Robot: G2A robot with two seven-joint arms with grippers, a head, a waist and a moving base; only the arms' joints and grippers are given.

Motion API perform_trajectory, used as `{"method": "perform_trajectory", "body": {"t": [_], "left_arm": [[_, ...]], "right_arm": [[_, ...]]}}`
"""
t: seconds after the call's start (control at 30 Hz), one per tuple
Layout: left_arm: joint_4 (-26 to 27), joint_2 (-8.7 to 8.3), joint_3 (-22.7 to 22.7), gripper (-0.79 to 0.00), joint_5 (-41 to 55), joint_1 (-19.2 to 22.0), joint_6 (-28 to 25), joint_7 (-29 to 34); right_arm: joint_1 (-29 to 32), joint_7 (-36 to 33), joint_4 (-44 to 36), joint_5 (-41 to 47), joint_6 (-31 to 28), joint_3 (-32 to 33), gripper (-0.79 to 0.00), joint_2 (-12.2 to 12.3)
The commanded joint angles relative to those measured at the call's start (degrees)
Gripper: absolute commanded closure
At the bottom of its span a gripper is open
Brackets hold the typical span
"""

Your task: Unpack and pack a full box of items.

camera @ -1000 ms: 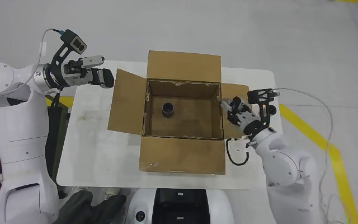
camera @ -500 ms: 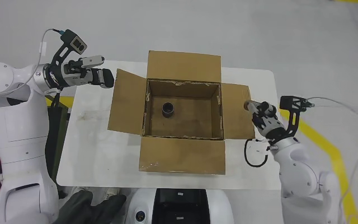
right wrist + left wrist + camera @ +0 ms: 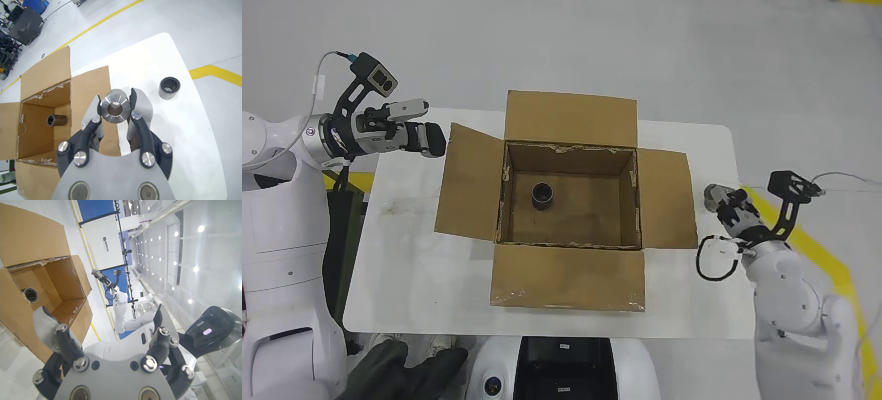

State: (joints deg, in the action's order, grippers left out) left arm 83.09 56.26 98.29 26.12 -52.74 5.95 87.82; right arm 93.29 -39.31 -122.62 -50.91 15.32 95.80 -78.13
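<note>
**A:** Closest in, your right gripper (image 3: 115, 101) is clamped on a shiny steel cylinder with a bore through its middle (image 3: 115, 109). The jaws are narrowed to its width, with a pad on either side.

**B:** Where's it hanging?

**A:** Over the white table (image 3: 189, 132), just past the box's open flap, so it's outside the box. Near it on the table stands a short grey metal bearing with a black inner ring (image 3: 169, 91). It's upright and apart from your gripper.

**B:** So the unpacking is under way?

**A:** That's my read. One piece is out and set down, and one is in your grip. A dark cylindrical sleeve (image 3: 56, 120) sits on the floor of the brown cardboard box (image 3: 45, 75), though I can't tell if it stands or lies. That one has yet to come out, and I'd say repacking hasn't begun.

**B:** And the far side?

**A:** Your left gripper (image 3: 100, 313) hovers beyond the opposite flap. It's spread wide and holding nothing.
</note>
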Motion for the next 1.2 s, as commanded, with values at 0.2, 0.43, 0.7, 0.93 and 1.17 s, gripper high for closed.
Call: {"method": "perform_trajectory", "body": {"t": [0.2, 0.43, 0.7, 0.93, 1.17], "left_arm": [[0.0, 0.0, 0.0, -0.785, 0.0, 0.0, 0.0, 0.0], [0.0, 0.0, 0.0, -0.785, 0.0, 0.0, 0.0, 0.0], [0.0, 0.0, 0.0, -0.785, 0.0, 0.0, 0.0, 0.0], [0.0, 0.0, 0.0, -0.785, 0.0, 0.0, 0.0, 0.0], [0.0, 0.0, 0.0, -0.785, 0.0, 0.0, 0.0, 0.0]], "right_arm": [[-1.47, -1.66, 3.86, 1.34, 1.09, 1.47, 0.0, 0.36], [-2.41, -3.1, 7.31, 1.28, 3.0, 2.37, 0.0, 0.68], [-2.87, -4.4, 10.55, 1.91, 3.76, 2.44, 0.0, 0.98], [-4.13, -6.13, 14.21, 1.41, 4.61, 2.01, 0.0, 1.31], [-5.54, -7.13, 17.35, 1.15, 5.47, 1.17, 0.0, 1.56]]}}
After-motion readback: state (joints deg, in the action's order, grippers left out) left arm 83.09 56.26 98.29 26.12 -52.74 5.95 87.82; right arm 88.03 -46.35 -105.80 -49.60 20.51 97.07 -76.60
